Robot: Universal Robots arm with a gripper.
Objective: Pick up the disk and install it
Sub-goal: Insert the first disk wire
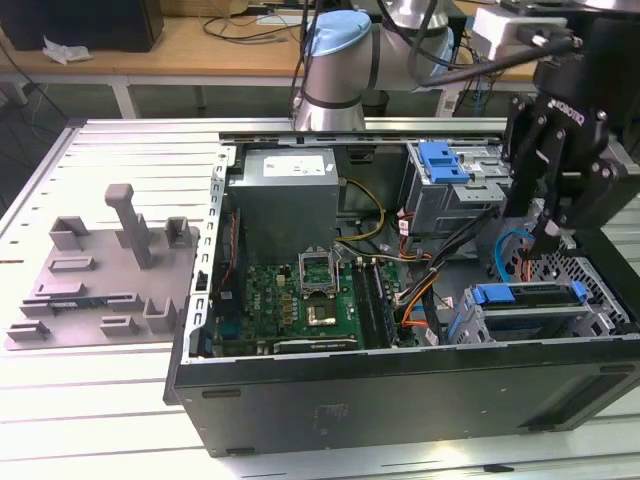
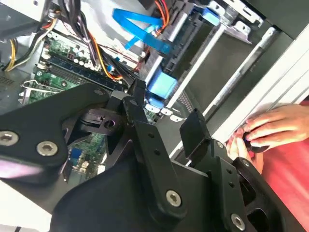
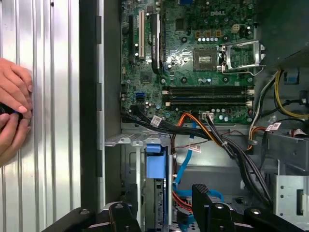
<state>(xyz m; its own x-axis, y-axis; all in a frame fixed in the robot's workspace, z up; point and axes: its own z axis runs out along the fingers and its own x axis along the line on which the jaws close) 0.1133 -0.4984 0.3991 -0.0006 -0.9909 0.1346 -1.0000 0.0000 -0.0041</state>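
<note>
In the exterior view my gripper (image 1: 540, 228) hangs over the open computer case (image 1: 400, 395), at the exterior view's right end. There are white letters on my black side, too small for me to read. Right under me the disk (image 1: 528, 296) sits in the metal drive cage (image 1: 600, 290). I see its blue carrier edge and a dark strip, but its label is hidden. A white sticker (image 1: 290, 165) on the grey power box (image 1: 285, 200) has tiny print I cannot make out. Another blue bracket (image 1: 445, 160) sits on the far cage. A grey holder plate (image 1: 100, 270) lies on the table (image 1: 60, 400), right beside the case. In the second wrist view my gripper (image 2: 166, 108) has its two black fingers (image 2: 195, 128) apart, with nothing between them. Past them is the blue end of the disk (image 2: 161, 86) in its slot, with a flat blue cable (image 2: 140, 24) near it. A person's hand (image 2: 270, 128) rests by the outer rim of the case. It is curled on something small and dark that I cannot name, and red cloth (image 2: 289, 174) is cut off at the edge. In the first wrist view my gripper (image 3: 161, 202) is spread over the disk (image 3: 155, 164), which shows edge-on, so its flat face is hidden. The green board (image 3: 193, 63) has white letters on it. The wires carry little white tags (image 3: 157, 121) with print too small to read. The hand (image 3: 14, 113) lies on the ribbed table (image 3: 53, 72) beside the case.
</note>
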